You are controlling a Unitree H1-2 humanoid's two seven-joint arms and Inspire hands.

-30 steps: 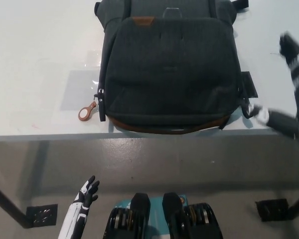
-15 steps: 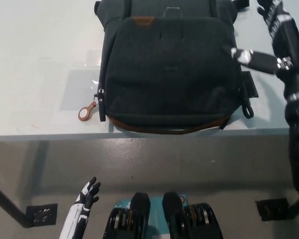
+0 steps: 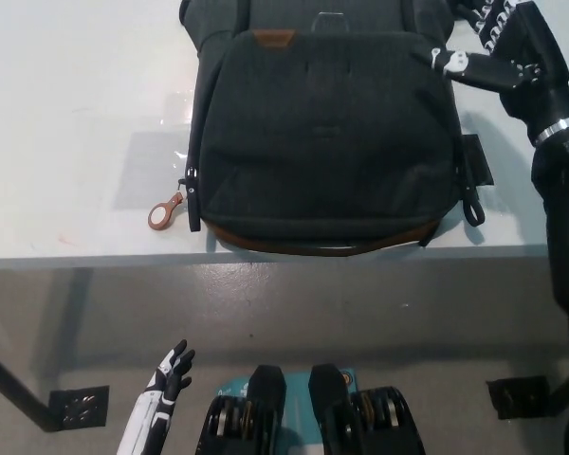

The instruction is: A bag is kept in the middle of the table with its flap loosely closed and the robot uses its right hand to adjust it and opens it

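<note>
A dark grey bag [image 3: 327, 133] lies flat in the middle of the white table [image 3: 66, 114], its flap [image 3: 332, 114] down over the front and a brown trim along its near edge. My black right hand [image 3: 498, 47] is over the table at the bag's far right corner, fingers spread, one pale-tipped finger [image 3: 446, 62] touching the flap's upper right edge. It holds nothing. My white left hand [image 3: 166, 374] hangs low at the lower left, below the table edge, fingers apart.
A brown ring-shaped zip pull [image 3: 163, 214] sticks out from the bag's left side onto the table. A black strap end [image 3: 474, 161] lies at the bag's right. Grey floor and a table foot [image 3: 76, 408] show below the near edge.
My right arm has swung up from beside the table's right edge to the bag's far right corner. The left hand has hardly moved.
</note>
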